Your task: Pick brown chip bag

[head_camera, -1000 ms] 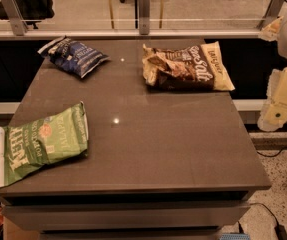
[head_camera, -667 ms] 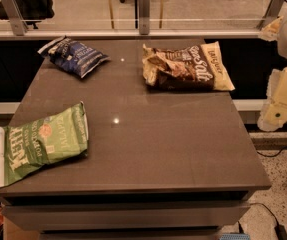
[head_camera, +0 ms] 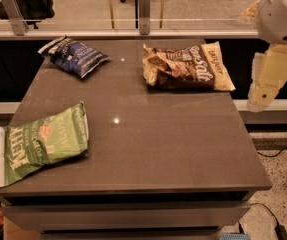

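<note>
The brown bag (head_camera: pixel 185 68) lies flat by the counter's (head_camera: pixel 158 149) far right corner, its cream end almost at the right edge. The gripper (head_camera: pixel 269 79) hangs off the counter, just beyond that right edge and apart from the bag; it is fully open. A blue bag (head_camera: pixel 74 57) lies at the far left corner. A green bag (head_camera: pixel 40 143) lies at the left edge, near the front corner.
</note>
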Tool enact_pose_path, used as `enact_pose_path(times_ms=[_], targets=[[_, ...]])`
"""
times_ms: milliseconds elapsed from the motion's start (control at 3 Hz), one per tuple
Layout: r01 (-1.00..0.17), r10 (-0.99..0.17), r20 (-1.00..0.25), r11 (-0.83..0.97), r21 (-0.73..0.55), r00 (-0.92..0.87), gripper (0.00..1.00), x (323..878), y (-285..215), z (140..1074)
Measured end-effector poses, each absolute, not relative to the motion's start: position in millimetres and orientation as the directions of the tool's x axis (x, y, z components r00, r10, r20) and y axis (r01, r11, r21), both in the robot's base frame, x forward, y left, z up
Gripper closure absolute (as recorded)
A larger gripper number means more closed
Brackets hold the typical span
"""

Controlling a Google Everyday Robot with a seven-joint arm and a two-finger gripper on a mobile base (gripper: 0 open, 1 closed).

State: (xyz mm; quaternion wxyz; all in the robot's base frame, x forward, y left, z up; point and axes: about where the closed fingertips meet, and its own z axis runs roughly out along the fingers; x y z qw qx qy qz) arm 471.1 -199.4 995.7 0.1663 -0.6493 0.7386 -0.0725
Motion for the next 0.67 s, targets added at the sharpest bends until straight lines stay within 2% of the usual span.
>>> enact_pose_path(times_ms=[667], targets=[[-0.936,-0.996,-0.011,-0.076,-0.343,0.085,0.00,526,-169,987]])
